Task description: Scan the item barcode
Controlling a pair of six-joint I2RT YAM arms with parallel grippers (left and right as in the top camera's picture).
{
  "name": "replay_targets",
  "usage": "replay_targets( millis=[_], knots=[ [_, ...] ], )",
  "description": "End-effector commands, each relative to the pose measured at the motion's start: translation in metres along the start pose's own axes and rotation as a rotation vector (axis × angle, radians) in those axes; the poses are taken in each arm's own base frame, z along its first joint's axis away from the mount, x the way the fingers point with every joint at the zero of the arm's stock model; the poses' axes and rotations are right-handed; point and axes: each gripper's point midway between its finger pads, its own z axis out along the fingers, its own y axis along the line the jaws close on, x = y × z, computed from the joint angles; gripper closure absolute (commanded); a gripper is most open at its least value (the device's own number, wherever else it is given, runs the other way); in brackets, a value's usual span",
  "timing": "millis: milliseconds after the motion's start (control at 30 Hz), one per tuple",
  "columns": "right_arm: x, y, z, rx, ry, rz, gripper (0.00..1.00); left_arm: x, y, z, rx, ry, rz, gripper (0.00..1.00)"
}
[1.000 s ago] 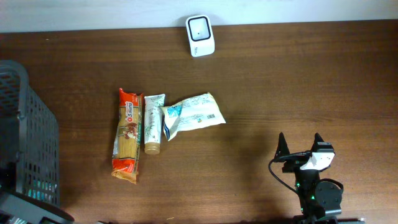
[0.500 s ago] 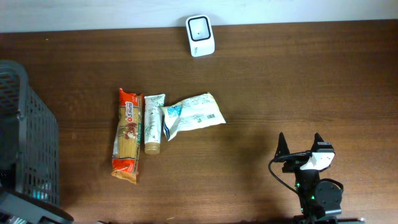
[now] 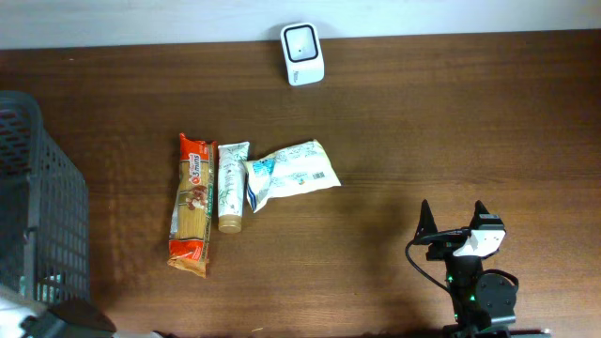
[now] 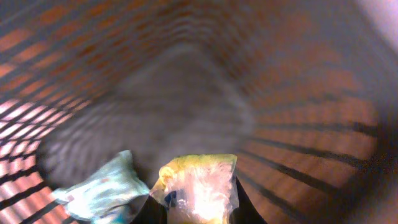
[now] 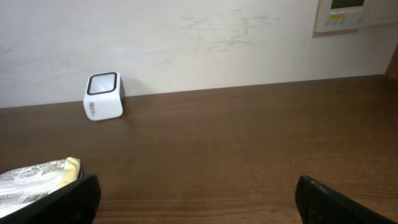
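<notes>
Left end effector (image 4: 194,206) above basket (image 4: 305,155), clamped on yellow packet (image 4: 199,180); right end effector (image 5: 196,190) apart.

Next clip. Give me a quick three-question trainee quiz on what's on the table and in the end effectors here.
1. True or false: the right end effector is open and holds nothing.
2. What lies between the pasta and the pouch? A) a can B) the tube C) a bottle
3. In the left wrist view, what colour is the packet between the fingers of the left end effector?

Key: 1 true; 2 B; 3 yellow.
</notes>
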Motion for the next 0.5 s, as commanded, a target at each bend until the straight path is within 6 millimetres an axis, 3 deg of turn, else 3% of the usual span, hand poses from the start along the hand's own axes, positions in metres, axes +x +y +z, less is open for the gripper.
replay_targets(
  millis=[0,100,200,367,433,467],
  knots=[
    [0.003,-0.002,0.0,0.007,0.003,0.004,0.01,0.02,-0.092,-0.049,0.23,-0.031,0.224,1.0],
    [0.003,-0.002,0.0,0.007,0.004,0.004,0.01,0.079,-0.16,-0.062,0.336,0.071,0.428,1.0],
    [0.003,-0.002,0.0,0.007,0.004,0.004,0.01,0.145,-0.194,-0.052,0.372,0.225,0.583,1.0],
    [0.003,-0.002,0.0,0.007,0.004,0.004,0.01,0.271,-0.215,-0.001,0.364,0.489,0.811,1.0],
    [0.003,-0.002,0.0,0.007,0.004,0.004,0.01,0.333,-0.222,0.023,0.4,0.564,0.897,1.0],
    [0.003,-0.002,0.0,0.007,0.004,0.004,0.01,0.349,-0.224,0.027,0.414,0.578,0.924,1.0]
  ],
)
